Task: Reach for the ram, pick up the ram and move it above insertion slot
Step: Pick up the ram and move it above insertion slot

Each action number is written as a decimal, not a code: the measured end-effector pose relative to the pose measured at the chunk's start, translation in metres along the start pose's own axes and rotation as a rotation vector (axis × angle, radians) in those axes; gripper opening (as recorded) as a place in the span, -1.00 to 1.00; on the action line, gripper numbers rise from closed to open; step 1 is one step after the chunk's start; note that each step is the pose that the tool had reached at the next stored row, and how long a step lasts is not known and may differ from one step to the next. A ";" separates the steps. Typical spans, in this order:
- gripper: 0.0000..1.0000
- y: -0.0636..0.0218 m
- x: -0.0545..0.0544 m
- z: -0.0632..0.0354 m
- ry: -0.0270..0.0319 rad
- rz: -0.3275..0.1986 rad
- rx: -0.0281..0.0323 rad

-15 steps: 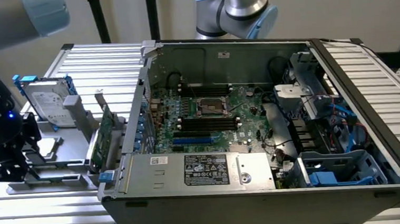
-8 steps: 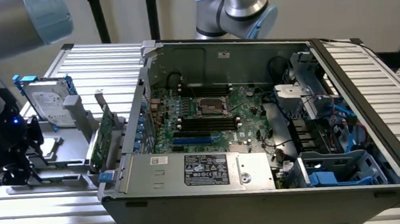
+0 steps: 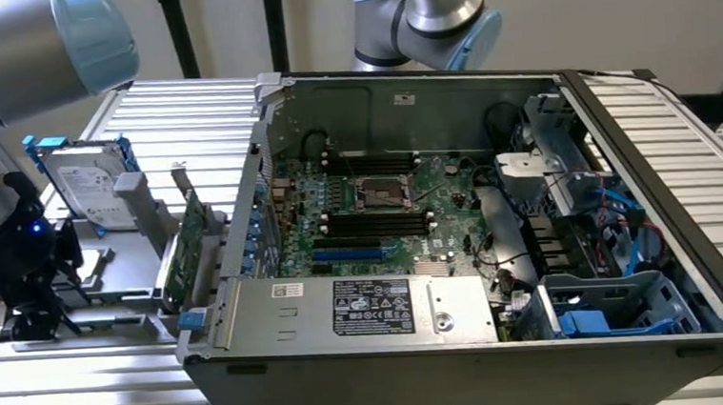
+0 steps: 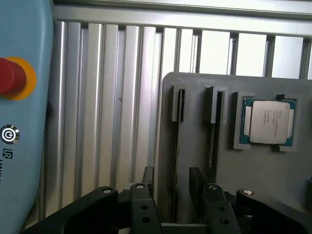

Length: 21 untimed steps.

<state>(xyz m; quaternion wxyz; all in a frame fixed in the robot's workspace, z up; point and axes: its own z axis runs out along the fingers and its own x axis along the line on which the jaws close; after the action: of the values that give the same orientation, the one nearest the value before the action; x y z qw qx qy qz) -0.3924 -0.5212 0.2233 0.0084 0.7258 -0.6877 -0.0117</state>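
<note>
Grey plastic holder [image 4: 273,185] on the bench [image 4: 107,122] carries the ram [image 4: 176,156] standing on edge, and the claw [image 4: 170,179] hangs spread wide above it, not yet down around it (a second stick [image 4: 211,151] sits in the neighbouring groove). Its long axis runs through the gap, across the closing direction. The insertion slot [image 3: 370,223] lies well apart, inside the computer case [image 3: 475,366] toward the exterior view's right.

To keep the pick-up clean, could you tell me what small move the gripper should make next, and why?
Probably move the gripper further along the stick and down to it before closing. It is open and still above the ram, which stands on edge in the grey holder, so nothing is held yet.
</note>
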 end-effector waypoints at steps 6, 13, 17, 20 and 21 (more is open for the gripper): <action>-0.15 -0.0011 -0.001 0.0063 -0.0010 0.002 -0.0086; -0.15 -0.0020 -0.004 0.0122 -0.0014 0.002 -0.0149; -0.15 -0.0021 -0.005 0.0154 -0.0014 0.002 -0.0152; -0.15 -0.0022 -0.005 0.0177 -0.0015 0.002 -0.0150; -0.15 -0.0022 -0.005 0.0187 -0.0014 0.002 -0.0149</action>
<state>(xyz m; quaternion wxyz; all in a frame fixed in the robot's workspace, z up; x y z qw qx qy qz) -0.3910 -0.5163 0.2046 0.0133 0.7250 -0.6885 -0.0173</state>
